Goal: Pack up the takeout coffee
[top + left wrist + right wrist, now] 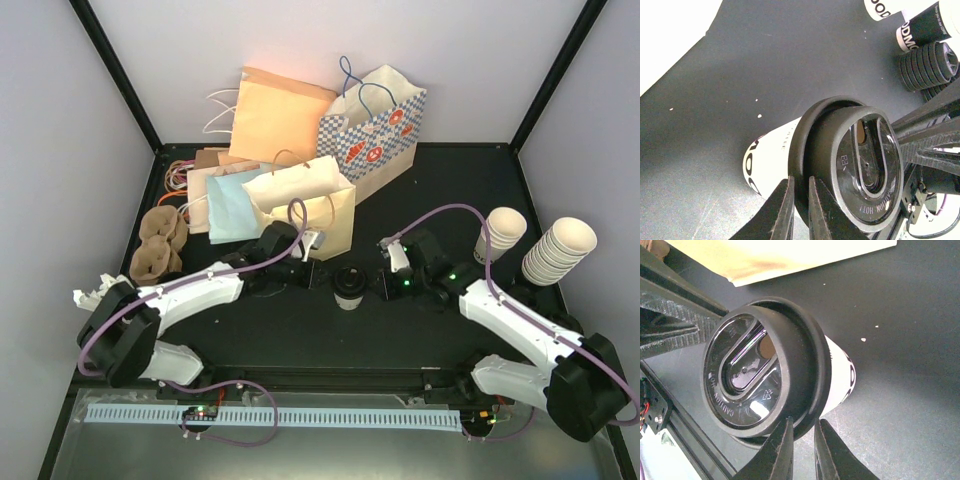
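The takeout coffee (348, 287), a cream-white cup with a black lid, stands mid-table between both arms. My left gripper (318, 272) is just left of it and my right gripper (383, 282) just right. In the left wrist view the gripper (799, 181) has its jaws almost together, tips against the lid's rim (805, 150), with the white cup wall (770, 155) behind. In the right wrist view the gripper (803, 422) is likewise narrow, tips at the edge of the lid (760, 375), with bare table showing in the gap. Neither clearly holds anything.
Paper bags stand at the back: a cream one (310, 200) just behind the cup, a light blue one (235, 205), a tan one (280, 115) and a checkered one (375, 130). Stacked lidless cups (558, 250) are right, brown cup carriers (158, 245) left, and stacked black lids (927, 62) show in the left wrist view.
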`<state>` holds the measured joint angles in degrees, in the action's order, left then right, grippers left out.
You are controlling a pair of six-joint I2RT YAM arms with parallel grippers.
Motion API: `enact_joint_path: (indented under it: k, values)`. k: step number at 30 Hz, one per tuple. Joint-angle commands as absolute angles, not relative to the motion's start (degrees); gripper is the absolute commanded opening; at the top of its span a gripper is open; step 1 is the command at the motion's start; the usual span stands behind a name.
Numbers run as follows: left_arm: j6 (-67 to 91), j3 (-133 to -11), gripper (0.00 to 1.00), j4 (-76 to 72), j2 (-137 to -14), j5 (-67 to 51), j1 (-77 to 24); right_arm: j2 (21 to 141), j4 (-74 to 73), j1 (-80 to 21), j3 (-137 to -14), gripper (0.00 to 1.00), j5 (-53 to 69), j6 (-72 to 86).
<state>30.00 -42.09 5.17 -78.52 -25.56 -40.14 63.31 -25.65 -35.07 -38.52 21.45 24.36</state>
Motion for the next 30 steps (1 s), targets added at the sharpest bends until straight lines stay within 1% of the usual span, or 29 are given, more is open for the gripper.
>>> enact_joint_path:
  k: [1, 8, 13, 20, 24, 30]
  values:
    - [28.28, -45.44, 0.11, 8.27, -80.58, -24.08, -40.27, 62.72, -28.99, -35.59, -40.87, 0.17, 22.68, 23.64]
    - [27.65, -48.57, 0.12, 8.37, -83.02, -24.62, -40.08, 63.19, -29.37, -35.56, -42.14, 0.18, 25.79, 23.43]
    - [27.44, -50.06, 0.14, 8.62, -83.36, -24.6, -39.97, 61.26, -30.46, -35.49, -42.96, 0.19, 22.66, 23.7]
    - [27.34, -49.74, 0.26, 11.82, -78.66, -22.32, -39.26, 61.71, -31.75, -32.43, -44.91, 0.21, 23.5, 21.87]
    - [27.67, -48.06, 0.26, 13.38, -76.03, -23.46, -39.27, 63.01, -31.76, -30.77, -45.44, 0.21, 24.36, 20.57]
    - [32.41, -42.32, 0.21, 10.23, -73.74, -28.26, -39.87, 66.05, -30.18, -29.45, -45.82, 0.21, 26.11, 19.17]
